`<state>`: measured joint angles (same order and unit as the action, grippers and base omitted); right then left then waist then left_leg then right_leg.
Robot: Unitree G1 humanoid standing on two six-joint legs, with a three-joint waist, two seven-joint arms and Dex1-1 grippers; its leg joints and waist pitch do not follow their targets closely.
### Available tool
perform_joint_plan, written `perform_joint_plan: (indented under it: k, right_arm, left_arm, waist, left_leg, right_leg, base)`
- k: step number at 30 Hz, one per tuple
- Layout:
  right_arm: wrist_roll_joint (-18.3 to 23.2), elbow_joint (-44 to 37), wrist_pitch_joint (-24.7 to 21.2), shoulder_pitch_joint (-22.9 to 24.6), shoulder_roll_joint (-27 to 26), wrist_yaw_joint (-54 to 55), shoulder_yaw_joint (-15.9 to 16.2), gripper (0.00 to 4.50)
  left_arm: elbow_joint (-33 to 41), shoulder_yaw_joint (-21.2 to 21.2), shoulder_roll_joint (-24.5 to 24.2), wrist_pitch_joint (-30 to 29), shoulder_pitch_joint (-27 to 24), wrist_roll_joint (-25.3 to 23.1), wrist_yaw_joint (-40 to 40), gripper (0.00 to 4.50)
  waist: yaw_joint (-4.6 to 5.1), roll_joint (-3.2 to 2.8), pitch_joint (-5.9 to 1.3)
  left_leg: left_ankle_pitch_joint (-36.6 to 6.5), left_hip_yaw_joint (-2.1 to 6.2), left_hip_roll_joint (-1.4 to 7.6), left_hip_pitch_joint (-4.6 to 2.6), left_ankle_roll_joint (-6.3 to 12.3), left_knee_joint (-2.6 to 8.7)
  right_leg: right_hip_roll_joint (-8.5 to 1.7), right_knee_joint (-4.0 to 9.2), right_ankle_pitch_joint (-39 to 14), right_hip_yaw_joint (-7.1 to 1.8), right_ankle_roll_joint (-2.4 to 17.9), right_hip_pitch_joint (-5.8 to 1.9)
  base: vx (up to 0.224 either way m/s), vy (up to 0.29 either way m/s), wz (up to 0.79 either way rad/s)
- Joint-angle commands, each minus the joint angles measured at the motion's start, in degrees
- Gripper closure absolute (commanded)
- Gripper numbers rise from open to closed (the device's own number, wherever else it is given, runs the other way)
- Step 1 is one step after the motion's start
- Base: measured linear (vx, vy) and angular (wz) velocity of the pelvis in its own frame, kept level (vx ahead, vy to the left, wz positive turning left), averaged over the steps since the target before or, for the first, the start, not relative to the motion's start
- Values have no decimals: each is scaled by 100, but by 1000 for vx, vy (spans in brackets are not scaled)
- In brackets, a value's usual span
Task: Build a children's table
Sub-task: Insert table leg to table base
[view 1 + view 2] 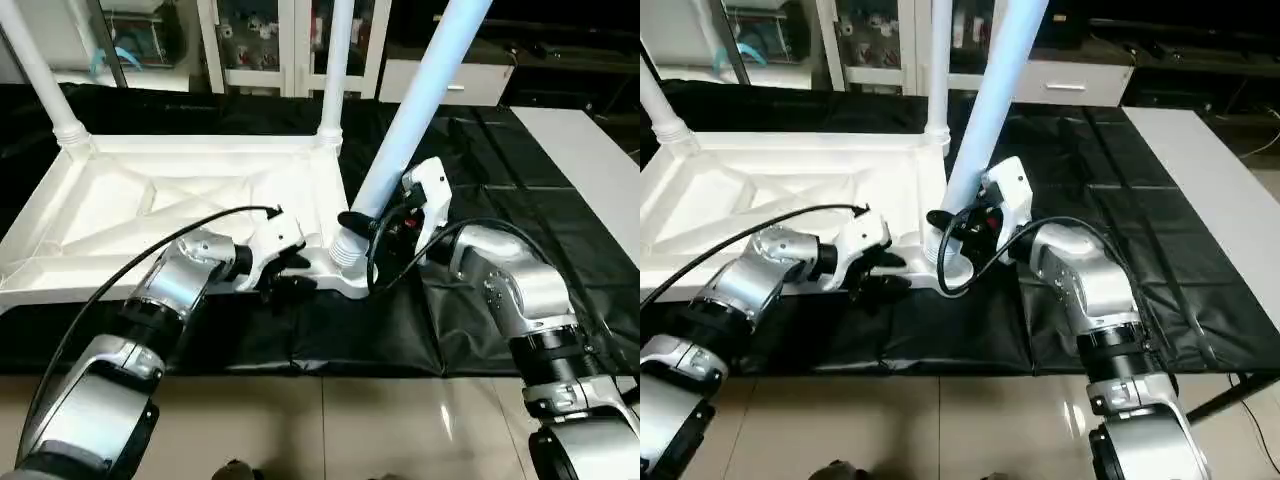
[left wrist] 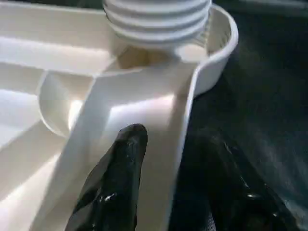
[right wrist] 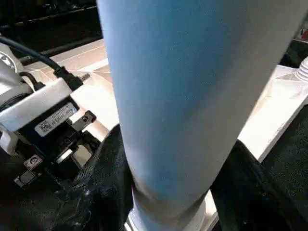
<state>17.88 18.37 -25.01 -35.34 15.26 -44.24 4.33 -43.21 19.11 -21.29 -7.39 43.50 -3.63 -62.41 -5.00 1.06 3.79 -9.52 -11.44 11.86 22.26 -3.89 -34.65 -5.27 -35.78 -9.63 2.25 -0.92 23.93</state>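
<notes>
**Table leg tilted at the near corner socket**

Right gripper (image 1: 372, 222) is clamped around the leaning leg (image 1: 415, 110), its ribbed end sitting in the corner socket (image 1: 348, 262). At nine o'clock, left gripper (image 1: 285, 272) pinches the tabletop (image 1: 150, 215) rim. Two legs (image 1: 335, 70) stand upright at twelve o'clock on the black-draped work table (image 1: 480, 160).

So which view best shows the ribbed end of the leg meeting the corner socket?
The left wrist view: the ribbed end shows large at the top of the frame, seated in the corner socket. The eye views show it small and distant; the right wrist view shows mostly the leg's shaft.
</notes>
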Motion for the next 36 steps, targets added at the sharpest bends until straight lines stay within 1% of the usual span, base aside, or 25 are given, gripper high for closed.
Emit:
perform_joint_plan:
  k: [1,4,6,7,9,10,13,14,17,18,19,21,22,23,24,25,27,28,29,30,31,32,34,35,36]
  right_arm:
    - [52,-166,-59,38,62,-39,-17,266]
    - [32,-190,-61,48,67,-57,-37,266]
    - [25,-204,-66,55,65,-60,-37,266]
    - [22,-212,-68,59,64,-58,-33,266]
    - [25,-218,-70,62,65,-61,-26,266]
    - [25,-219,-71,62,65,-61,-26,266]
    - [22,-238,-70,85,70,-81,-4,266]
    - [21,-242,-71,89,73,-87,-2,266]
    - [21,-272,-81,103,90,-104,8,266]
    - [20,-277,-82,106,90,-106,12,266]
    - [18,-285,-82,109,92,-108,16,266]
    - [16,-291,-81,111,94,-110,19,266]
    - [12,-290,-76,109,103,-116,18,266]
    - [7,-279,-67,101,113,-125,15,266]
    - [-3,-261,-53,87,125,-135,12,266]
    - [-8,-262,-52,87,125,-137,11,266]
    - [-26,-225,-21,64,106,-94,-17,266]
    - [-28,-209,-11,53,93,-70,-34,266]
    - [-27,-196,-5,42,83,-51,-47,266]
    - [-24,-161,-7,16,62,18,-85,266]
    - [-24,-161,-7,16,62,18,-85,266]
    - [-62,-51,-21,-39,16,206,-144,266]
    - [-111,39,-22,-79,-17,356,-177,266]
    - [-119,87,-52,-102,-46,438,-203,266]
    - [-125,140,-78,-124,-77,470,-199,266]
  left_arm:
    - [-153,126,-12,96,133,-79,-138,249]
    - [-482,173,-2,257,203,-196,-130,249]
    - [-555,159,5,302,221,-211,-122,249]
    - [-622,123,24,333,238,-204,-86,267]
    - [-725,77,58,362,259,-189,-75,285]
    - [-730,75,59,365,260,-189,-75,289]
    - [-951,46,93,477,310,-199,-73,325]
    - [-996,57,98,507,325,-216,-70,325]
    - [-1082,91,109,551,346,-263,-108,347]
    - [-1104,100,108,562,349,-273,-122,356]
    - [-1140,113,107,589,356,-295,-131,356]
    - [-1172,123,106,614,363,-314,-135,370]
    - [-1218,186,91,674,374,-397,-147,390]
    - [-1276,274,75,754,385,-503,-165,397]
    - [-1330,437,39,883,371,-676,-209,404]
    - [-1349,475,31,922,366,-718,-222,404]
    - [-1386,522,25,986,339,-791,-204,432]
    - [-1396,524,26,992,329,-808,-184,432]
    - [-1399,524,27,989,322,-818,-166,436]
    - [-1375,486,47,883,303,-801,-74,440]
    - [-1375,486,47,883,303,-801,-74,446]
    - [-1203,304,144,421,215,-616,51,446]
    - [-1076,147,227,96,152,-465,132,449]
    - [-931,29,279,-175,99,-348,175,449]
    - [-661,-127,340,-549,3,-208,287,449]
  waist:
    - [3,-87,-499]
    - [2,-96,-493]
    - [2,-83,-484]
    - [2,-91,-479]
    - [1,-84,-476]
    - [1,-88,-475]
    - [0,-82,-477]
    - [2,-84,-474]
    - [-6,-83,-470]
    - [-4,-103,-472]
    - [3,-91,-470]
    - [2,-87,-467]
    - [-1,-87,-465]
    - [0,-71,-467]
    - [-1,-76,-467]
    - [-5,-81,-465]
    - [4,-83,-470]
    - [11,-78,-475]
    - [12,-77,-478]
    - [14,-63,-480]
    - [9,-75,-481]
    - [9,-81,-480]
    - [19,-77,-470]
    - [15,-49,-469]
    - [17,-73,-469]
  left_leg:
    - [-1265,62,78,-165,-129,411]
    - [-1404,63,80,-183,-157,419]
    - [-1444,70,86,-174,-174,426]
    - [-1511,72,92,-182,-192,433]
    - [-1591,73,90,-188,-211,435]
    - [-1603,74,92,-189,-217,437]
    - [-1596,76,94,-192,-216,438]
    - [-1599,76,91,-189,-211,439]
    - [-1636,79,96,-190,-213,446]
    - [-1661,86,96,-190,-219,448]
    - [-1673,85,98,-189,-226,451]
    - [-1708,82,95,-192,-225,449]
    - [-1712,84,97,-192,-227,451]
    - [-1711,85,99,-194,-216,453]
    - [-1697,88,101,-190,-212,456]
    - [-1696,97,107,-188,-215,461]
    - [-1649,95,102,-180,-224,460]
    - [-1599,98,101,-168,-223,459]
    - [-1548,90,100,-174,-202,455]
    - [-1519,82,99,-172,-166,449]
    - [-1498,77,99,-178,-147,445]
    - [-1498,73,100,-180,-152,444]
    - [-1535,65,102,-185,-161,445]
    - [-1559,60,97,-188,-150,445]
    - [-1559,71,108,-182,-162,453]
  right_leg:
    - [-215,350,-483,-158,1477,-294]
    - [-214,365,-588,-158,1478,-286]
    - [-225,368,-638,-158,1477,-297]
    - [-233,377,-733,-160,1474,-291]
    - [-236,392,-873,-162,1458,-289]
    - [-237,395,-889,-163,1456,-286]
    - [-236,394,-901,-164,1448,-285]
    - [-233,400,-909,-163,1443,-282]
    - [-237,406,-937,-163,1432,-282]
    - [-239,406,-964,-162,1425,-287]
    - [-239,407,-972,-162,1428,-283]
    - [-241,417,-1046,-165,1422,-279]
    - [-244,422,-1079,-166,1411,-277]
    - [-243,431,-1100,-165,1388,-277]
    - [-244,429,-1099,-167,1373,-277]
    - [-252,429,-1106,-167,1363,-278]
    - [-248,412,-1015,-164,1376,-285]
    - [-248,399,-939,-163,1391,-299]
    - [-244,392,-831,-162,1426,-292]
    - [-246,389,-787,-162,1460,-295]
    - [-246,386,-774,-163,1484,-290]
    - [-248,385,-782,-165,1493,-288]
    - [-252,400,-931,-165,1533,-278]
    - [-246,415,-1015,-164,1509,-272]
    - [-265,400,-1074,-166,1510,-283]
  base:
    - [0,0,0]
    - [0,0,0]
    - [0,0,0]
    - [0,0,0]
    - [0,0,0]
    - [0,0,0]
    - [0,0,0]
    - [0,0,0]
    - [0,0,0]
    - [0,0,0]
    - [0,0,0]
    - [0,0,0]
    - [0,0,0]
    - [0,0,0]
    - [0,0,0]
    - [0,0,0]
    - [0,0,0]
    - [0,0,0]
    - [0,0,0]
    - [0,0,0]
    - [0,0,0]
    - [0,0,0]
    - [0,0,0]
    - [0,0,0]
    - [0,0,0]
